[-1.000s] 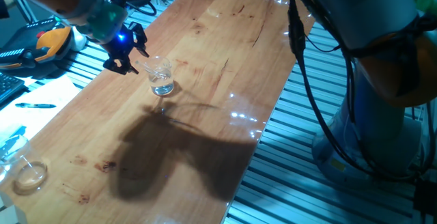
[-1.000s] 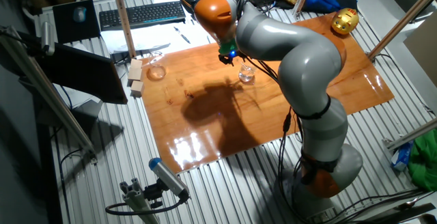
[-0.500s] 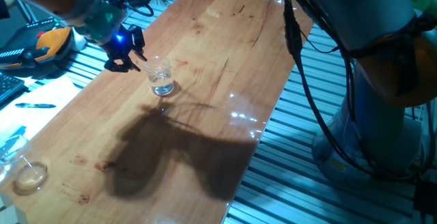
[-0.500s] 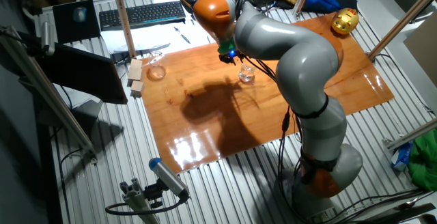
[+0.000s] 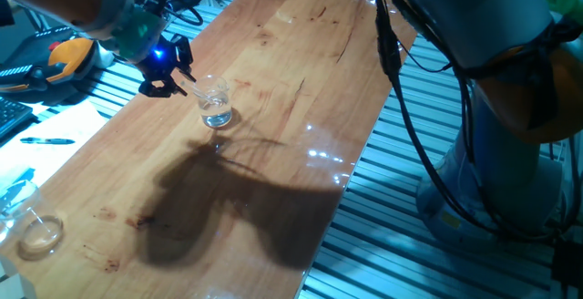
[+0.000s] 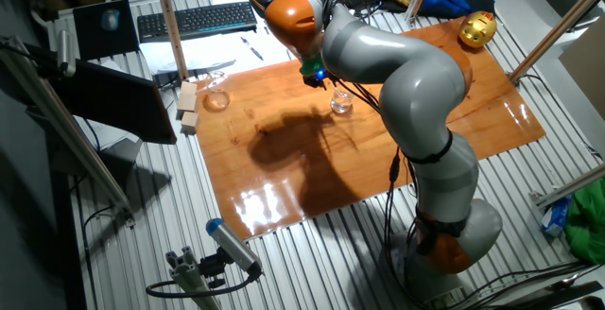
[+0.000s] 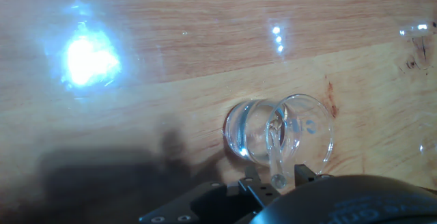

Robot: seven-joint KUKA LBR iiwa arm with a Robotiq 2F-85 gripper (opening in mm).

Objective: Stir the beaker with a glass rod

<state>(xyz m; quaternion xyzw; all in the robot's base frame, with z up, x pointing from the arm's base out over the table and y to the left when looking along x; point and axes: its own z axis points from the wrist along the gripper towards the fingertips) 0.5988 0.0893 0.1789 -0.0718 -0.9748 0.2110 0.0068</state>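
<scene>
The beaker point(image 5: 216, 104) is a small clear glass with a little liquid, standing upright on the wooden table point(image 5: 273, 80). My gripper point(image 5: 170, 77) hovers just left of it, lit blue, part open around the glass rod point(image 5: 193, 89), which slants down into the beaker. In the hand view the glass rod point(image 7: 275, 150) runs from between my gripper's point(image 7: 274, 180) fingers down through the mouth of the beaker point(image 7: 280, 138). The other fixed view shows my gripper point(image 6: 318, 79) up and to the left of the beaker point(image 6: 340, 105).
A low round glass dish point(image 5: 40, 233) sits near the table's left corner, seen also as the dish point(image 6: 217, 100) beside wooden blocks point(image 6: 188, 108). A golden object point(image 6: 477, 28) rests at the far end. A keyboard point(image 6: 194, 19) lies off the table.
My gripper has barely moved. The beaker has stayed in place.
</scene>
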